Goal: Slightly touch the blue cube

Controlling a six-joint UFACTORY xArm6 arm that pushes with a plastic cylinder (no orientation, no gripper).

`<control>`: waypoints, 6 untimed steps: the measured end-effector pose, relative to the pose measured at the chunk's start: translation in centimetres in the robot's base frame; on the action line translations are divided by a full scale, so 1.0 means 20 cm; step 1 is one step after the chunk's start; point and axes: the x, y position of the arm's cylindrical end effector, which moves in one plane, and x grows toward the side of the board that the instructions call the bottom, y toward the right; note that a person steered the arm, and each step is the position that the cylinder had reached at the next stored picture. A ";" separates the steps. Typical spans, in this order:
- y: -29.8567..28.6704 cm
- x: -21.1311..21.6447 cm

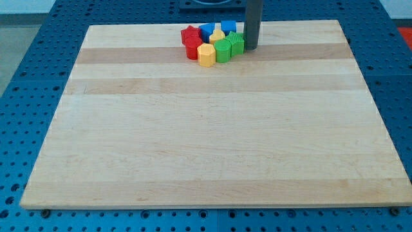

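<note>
My tip (pixel 251 48) rested on the bench (pixel 206 129) at the far edge, a little right of centre, with the dark rod rising straight up out of the view's top. This arm carried no hand, only the rod, so there was nothing to spread or press together.

All the blocks sat in one tight cluster just left of my tip, at the far side of the bench. The green block (pixel 235 44) on the cluster's right end stood just beside my tip, touching it or nearly so; I could not tell which. A second green block (pixel 223 50) lay against it on the left, slightly nearer. Left of that was the yellow block (pixel 206 55), hexagon-like in outline, at the near side of the cluster. Another yellow block (pixel 217 36) sat behind it in the middle of the group, mostly hidden.

At the cluster's left end were two red blocks: the red star-shaped block (pixel 190 34) further back and the red block (pixel 194 48) nearer.

Two blue pieces stood on the far row. The blue cube (pixel 228 26) was at the far right of the cluster, just left of the rod and a little behind my tip, close to it but with no contact that I could make out. The other blue block (pixel 206 29) lay further left, between the red star-shaped block and the rear yellow block
</note>
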 end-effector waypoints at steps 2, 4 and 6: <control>0.01 0.00; 0.13 -0.08; 0.17 -0.39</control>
